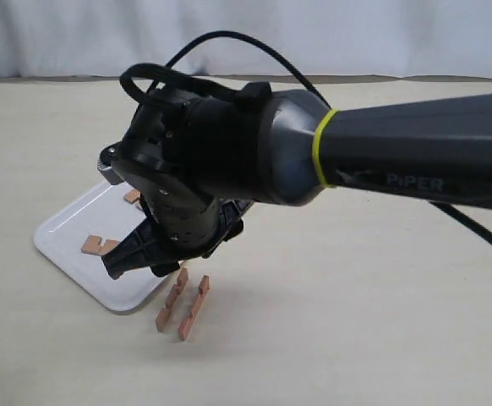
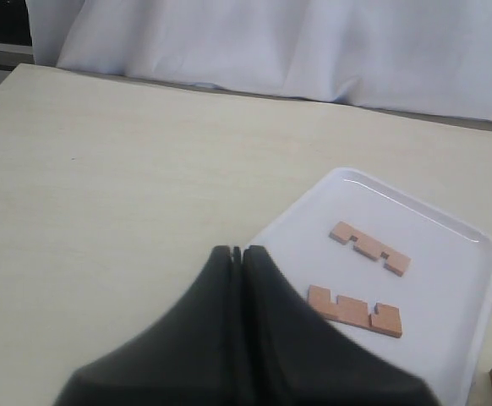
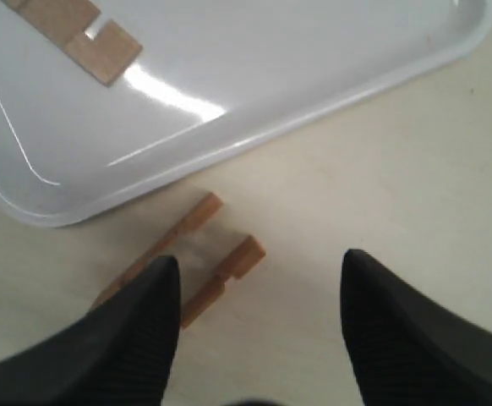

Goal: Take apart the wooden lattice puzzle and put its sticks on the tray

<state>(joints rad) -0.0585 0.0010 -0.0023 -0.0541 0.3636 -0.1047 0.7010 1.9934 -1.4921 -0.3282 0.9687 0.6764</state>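
No assembled lattice puzzle shows; only separate sticks. Two sticks (image 1: 172,299) (image 1: 194,307) lie side by side on the table just off the tray's near corner, also in the right wrist view as one stick (image 3: 163,244) and another (image 3: 226,277). My right gripper (image 1: 143,264) (image 3: 259,264) hangs open just above them, nothing between its fingers. The white tray (image 1: 64,227) (image 2: 449,321) (image 3: 314,85) holds two sticks (image 2: 369,248) (image 2: 353,309), seen from outside as stick (image 1: 98,245) and stick (image 1: 132,196). My left gripper (image 2: 237,251) is shut and empty, raised above the table.
The right arm's dark body (image 1: 229,152) reaches across from the right and hides much of the tray in the exterior view. A white curtain (image 2: 314,42) closes the far side of the beige table (image 1: 356,321).
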